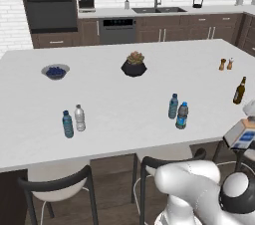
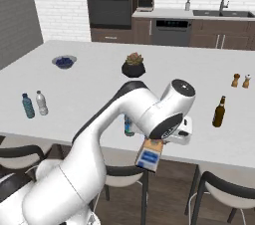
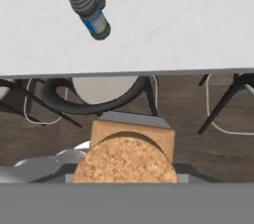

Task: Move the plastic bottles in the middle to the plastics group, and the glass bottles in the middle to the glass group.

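The glass bottle [image 2: 150, 158] with the blue-and-white label is off the surface [image 1: 114, 99], carried tilted beyond its near edge, above the chairs. In the right base view it hangs under the wrist, label facing the camera, with the jaws [image 2: 158, 144] pinching it just below the cork. The left base view catches the same bottle [image 1: 243, 137] at the picture's right edge, past the near edge of the surface. The hand view looks straight down on its tan cork stopper [image 3: 125, 161], and beyond it the near edge of the surface and a chair [image 3: 94, 91] below.

The two plastic bottles with blue caps stand touching or nearly so, toward the near edge, right of the middle: the pale blue one [image 1: 173, 106] and the darker greyish one [image 1: 182, 115] with a blue label. The hand view shows that pair from above [image 3: 88, 6]; in the right base view the arm hides nearly all of them.

The plastics group stands near the near left part of the surface: a blue bottle [image 1: 67, 124] and a whitish white-capped bottle [image 1: 79, 117] just beside it. The slim brown bottle [image 1: 239, 90] stands upright near the right edge, well apart from the salt and pepper shakers [image 1: 226, 63] behind it. A dark bowl with a plant [image 1: 134, 64] sits around the middle, and a bowl of blue fruit [image 1: 55, 71] toward the far left.
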